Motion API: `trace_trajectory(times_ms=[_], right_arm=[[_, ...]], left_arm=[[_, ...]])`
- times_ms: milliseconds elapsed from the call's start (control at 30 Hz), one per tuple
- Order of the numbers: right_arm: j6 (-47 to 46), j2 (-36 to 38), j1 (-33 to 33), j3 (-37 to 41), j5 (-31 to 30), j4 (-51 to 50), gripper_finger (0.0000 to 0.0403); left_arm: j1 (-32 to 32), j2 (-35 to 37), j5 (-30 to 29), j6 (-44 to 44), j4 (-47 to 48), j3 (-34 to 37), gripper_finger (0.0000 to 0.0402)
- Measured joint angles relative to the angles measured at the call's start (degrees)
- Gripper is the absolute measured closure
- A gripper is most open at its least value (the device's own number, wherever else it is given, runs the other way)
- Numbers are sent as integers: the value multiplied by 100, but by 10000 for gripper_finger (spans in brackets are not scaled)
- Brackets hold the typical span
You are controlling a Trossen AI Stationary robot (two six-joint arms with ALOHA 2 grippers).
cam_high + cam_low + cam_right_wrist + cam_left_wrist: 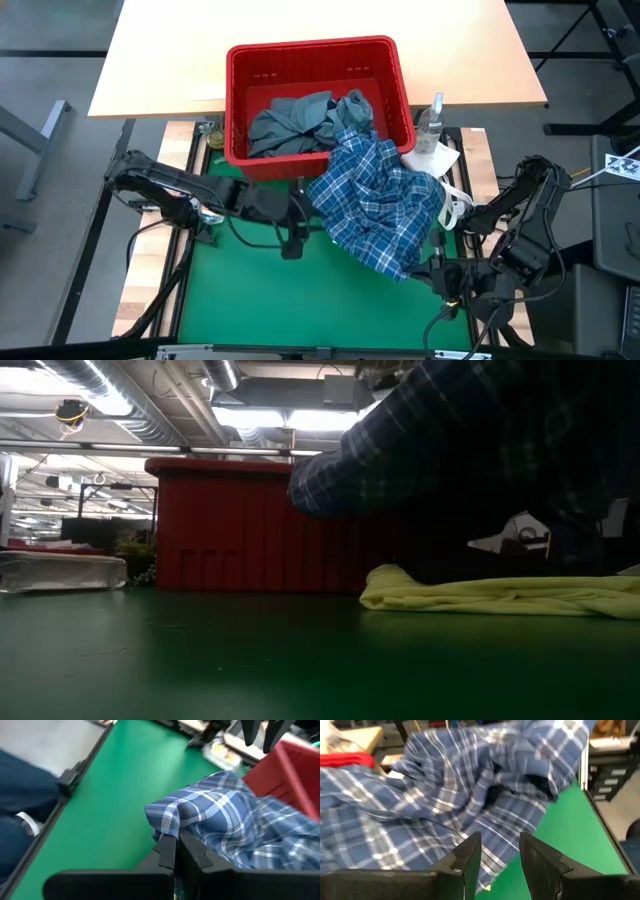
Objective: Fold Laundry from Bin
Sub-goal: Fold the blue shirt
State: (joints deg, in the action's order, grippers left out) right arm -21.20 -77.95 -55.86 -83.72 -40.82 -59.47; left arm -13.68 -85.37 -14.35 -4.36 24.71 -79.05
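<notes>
The blue-white plaid shirt (380,200) stretches from the red bin's (240,100) near right corner out over the green mat. My right gripper (425,265) is shut on the shirt's near end. My left gripper (500,845) stands open at the shirt's left edge (315,200), with cloth just ahead of its fingers; I see no touch. Grey-blue laundry (295,125) lies heaped in the bin. A yellow garment (500,595) lies flat on the mat under the raised shirt (480,440). My right gripper pinches a bunched fold of the plaid shirt (172,822) between its two shut fingers, at the shirt's near end. The fingers slant downward toward the bin. The held end is up off the mat, and the shirt's far part lies over the bin's rim (385,145).
A clear bottle (432,118) and a white paper towel (437,158) stand right of the bin. The wooden table (160,60) carries the bin's far part. The green mat (260,290) lies bare at the near left. A person's dark blue trouser leg (20,795) shows beyond the mat's edge.
</notes>
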Motion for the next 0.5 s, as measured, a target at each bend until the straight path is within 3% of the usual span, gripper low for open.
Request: trace_trajectory(times_ms=[233,500], right_arm=[[1,0,0,0,793,-62,395],[1,0,0,0,888,-62,395]], left_arm=[[-100,-737,-122,-2,-166,2,273],[-102,-1145,-162,2,-514,2,273]])
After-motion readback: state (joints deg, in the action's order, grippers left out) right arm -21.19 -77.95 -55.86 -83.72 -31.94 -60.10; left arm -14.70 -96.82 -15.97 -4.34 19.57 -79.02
